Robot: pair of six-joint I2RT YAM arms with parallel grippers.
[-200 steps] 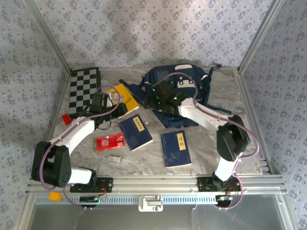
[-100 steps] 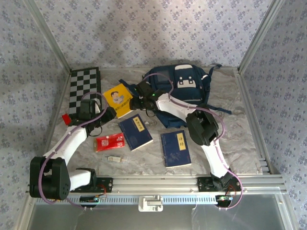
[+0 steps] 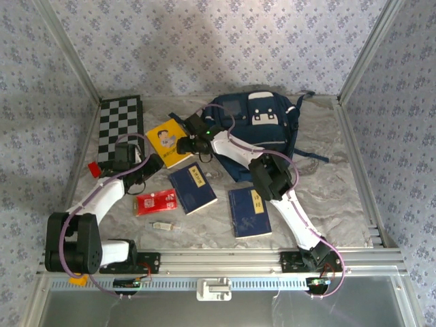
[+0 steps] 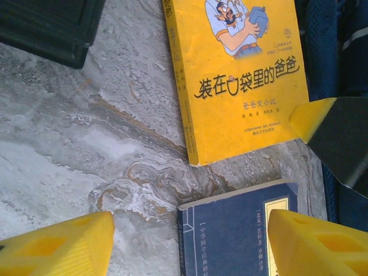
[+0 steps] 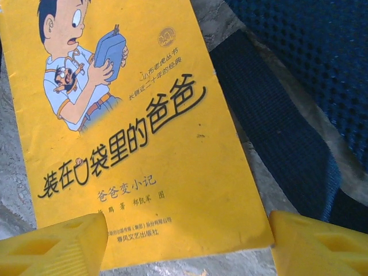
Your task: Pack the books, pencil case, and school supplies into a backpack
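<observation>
The navy backpack (image 3: 262, 122) lies at the back of the table. To its left lies the yellow book (image 3: 165, 142) (image 5: 138, 144) (image 4: 241, 86), flat on the table. My right gripper (image 3: 182, 146) (image 5: 187, 244) hovers open over that book's lower edge, a fingertip near each corner. My left gripper (image 3: 139, 165) (image 4: 190, 241) is open above bare table, between the yellow book and a dark blue book (image 3: 193, 189) (image 4: 236, 236). A second blue book (image 3: 248, 211) lies nearer the front. The red pencil case (image 3: 155, 201) and a small pale stick (image 3: 162, 225) lie front left.
A chequered board (image 3: 119, 129) lies at the back left, with a small red block (image 3: 93, 167) near it. A dark backpack strap (image 5: 276, 132) runs beside the yellow book's right edge. Metal frame rails border the table.
My right arm has swung left from over the backpack to the yellow book. My left gripper has drawn back from the yellow book toward the left.
</observation>
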